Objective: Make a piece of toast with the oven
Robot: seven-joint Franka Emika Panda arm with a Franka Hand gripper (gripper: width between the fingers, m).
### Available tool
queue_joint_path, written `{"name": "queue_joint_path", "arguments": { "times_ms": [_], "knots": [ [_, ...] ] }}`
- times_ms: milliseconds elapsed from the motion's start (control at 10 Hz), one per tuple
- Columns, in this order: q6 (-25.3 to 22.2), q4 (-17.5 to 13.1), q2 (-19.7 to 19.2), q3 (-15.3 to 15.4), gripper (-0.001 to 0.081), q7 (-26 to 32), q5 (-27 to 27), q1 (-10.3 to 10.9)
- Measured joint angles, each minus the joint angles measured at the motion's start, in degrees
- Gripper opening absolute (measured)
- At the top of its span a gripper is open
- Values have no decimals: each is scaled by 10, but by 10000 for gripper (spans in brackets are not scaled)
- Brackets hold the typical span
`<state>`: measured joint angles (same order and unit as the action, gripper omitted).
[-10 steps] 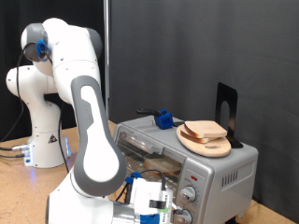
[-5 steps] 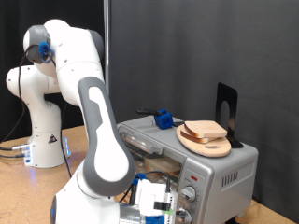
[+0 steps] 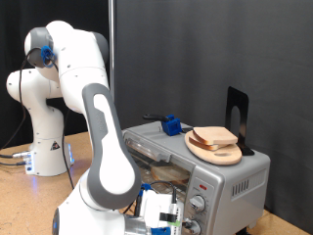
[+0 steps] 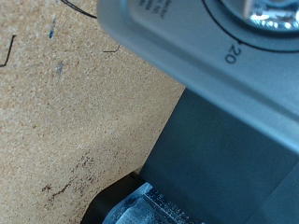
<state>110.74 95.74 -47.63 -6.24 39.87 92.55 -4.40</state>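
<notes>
Piece of toast (image 3: 217,134): thin, roughly square slice, pale face with a light-brown crust; lies flat on the round wooden plate (image 3: 208,149) on top of the oven, towards the exterior view's right.
Toast, handling (judged): light, soft and crumbly; likely to dent or tear under a hard pinch; best taken across two opposite crust edges, where it is firmest.
Wooden plate: round, smooth, tan; rigid; carries the slice.
Oven (image 3: 231,182): small boxy silver-grey metal case, brushed finish; front opening with wire rack visible; two round knobs (image 3: 199,205) on the front panel.
Oven, handling (judged): heavy, stiff, unlikely to shift under a light touch; knobs are ridged and should turn with a pinch across the rim.
Blue object (image 3: 172,124): small, blocky, plastic-looking; sits on the oven top, apart from the plate.
Black stand (image 3: 237,118): thin upright piece behind the plate; purpose unclear.
End effector (image 3: 164,217): low at the exterior view's bottom, just beside the oven's front panel and near the knobs; holds nothing visible; wide open.
Wrist view: grey panel with a shiny knob (image 4: 274,13) and the printed numeral 20; below it the counter (image 4: 56,121).
Counter: tan, particle-board texture, speckled, with dark scuffs.
</notes>
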Motion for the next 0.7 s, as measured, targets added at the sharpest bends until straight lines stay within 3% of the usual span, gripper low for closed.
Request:
{"name": "queue_joint_path", "arguments": {
  "times_ms": [400,700],
  "knots": [
    [7,-2,0,0,795,4,4,1],
    [9,-11,-1,1,795,78,13,1]
  ]
}}
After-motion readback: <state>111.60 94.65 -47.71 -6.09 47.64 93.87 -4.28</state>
